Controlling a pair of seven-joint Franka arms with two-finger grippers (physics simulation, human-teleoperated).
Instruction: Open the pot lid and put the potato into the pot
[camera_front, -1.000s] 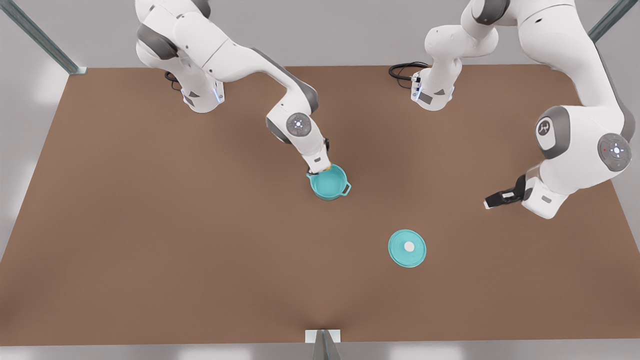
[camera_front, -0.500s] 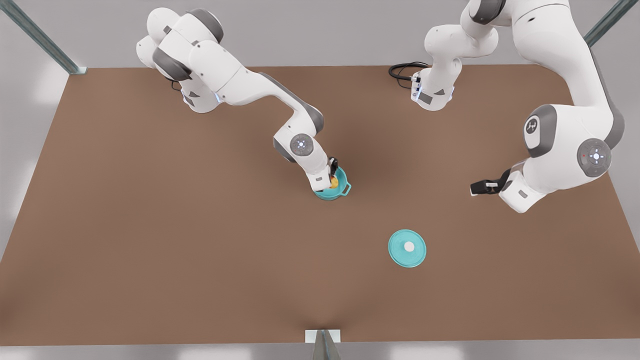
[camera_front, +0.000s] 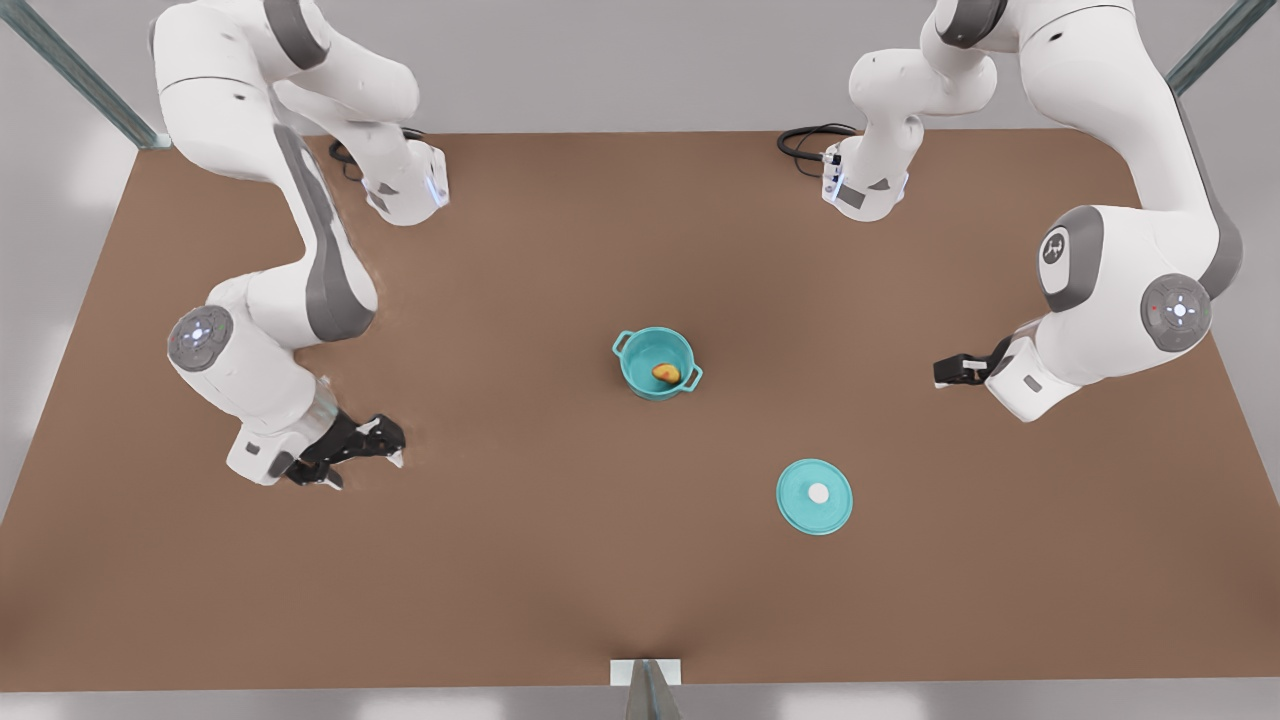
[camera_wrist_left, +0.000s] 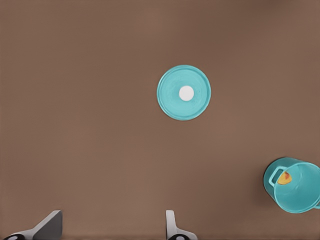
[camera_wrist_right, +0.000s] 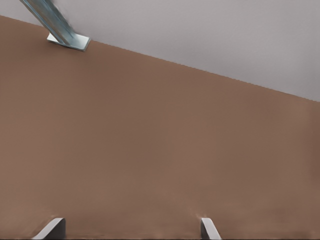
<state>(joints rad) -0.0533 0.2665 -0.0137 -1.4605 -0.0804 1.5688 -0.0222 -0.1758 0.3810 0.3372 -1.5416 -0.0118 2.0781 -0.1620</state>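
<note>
Pot (camera_front: 656, 364): stood upright and uncovered near the middle of the brown table (camera_front: 560, 560); its two loop handles are set on opposite sides of the rim. It is also seen in the left wrist view (camera_wrist_left: 295, 186).
Potato (camera_front: 666, 373): laid inside the pot, on its bottom, toward the handle on the front view's right; it is seen in the left wrist view (camera_wrist_left: 285, 178) just behind the near rim.
Pot lid (camera_front: 815, 496): laid flat on the table, white knob up, well apart from the pot, nearer the camera and toward the front view's right; also seen in the left wrist view (camera_wrist_left: 184, 93).
Left gripper (camera_front: 948, 371): held above the table at the front view's right, well apart from pot and lid; its fingers (camera_wrist_left: 171, 224) are spread wide with nothing between them.
Right gripper (camera_front: 390, 448): held high over bare table at the front view's left, far from the pot; its fingers (camera_wrist_right: 207, 227) are parted and nothing is gripped.
</note>
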